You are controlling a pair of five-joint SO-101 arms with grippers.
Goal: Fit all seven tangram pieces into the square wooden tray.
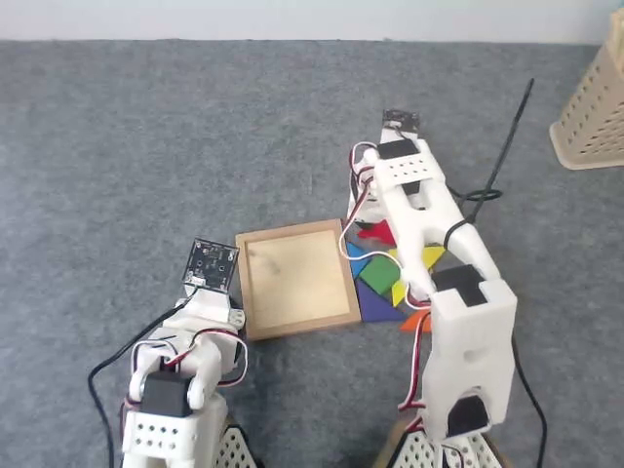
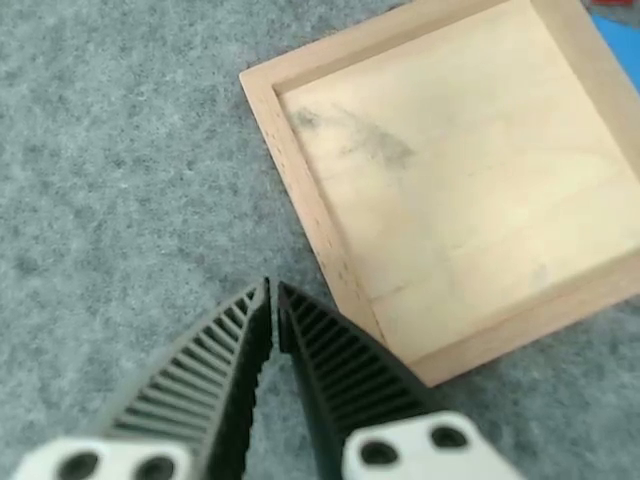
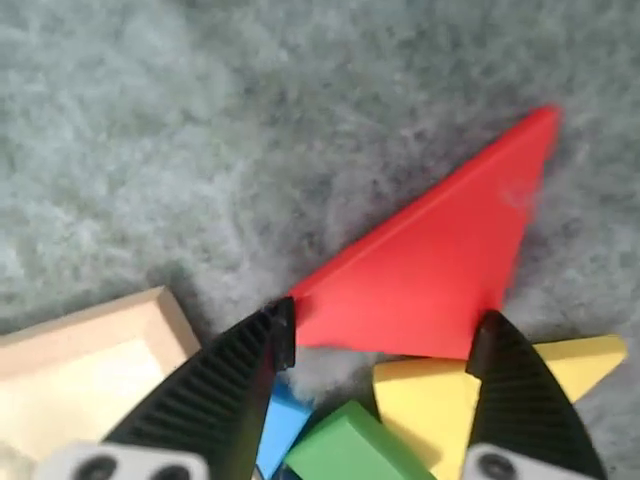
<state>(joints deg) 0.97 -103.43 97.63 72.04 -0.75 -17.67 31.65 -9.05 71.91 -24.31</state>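
Grey carpet [image 1: 146,146] covers most of the high view. The right arm [image 1: 458,322] is the biggest thing on it, running from the lower right of the frame up to the centre. It lies across the heap of pieces, so parts of them are hidden. The left arm [image 1: 180,385] sits in the lower left, its wrist just left of the tray. A pale perforated basket [image 1: 593,107] stands at the upper right edge, well apart from everything. A black cable [image 1: 509,136] slants down from there toward the right arm.

The tray [image 1: 297,278] lies at centre, its bare wooden floor showing from rim to rim. All the pieces lie on the carpet just right of it. The red triangle [image 1: 378,232] is uppermost, with a blue piece [image 1: 356,263], a green piece [image 1: 378,275] and a yellow piece [image 1: 430,256] below it. Lowest are a purple piece [image 1: 378,308] and an orange piece [image 1: 415,320] (mostly under the arm).

In the right wrist view the right claw [image 3: 385,335] is spread wide. One tip stands at each end of the red triangle's near edge; contact cannot be told. In the left wrist view the left claw [image 2: 275,295] has its fingers pressed together, holding nothing, over carpet just beside the tray's rim.
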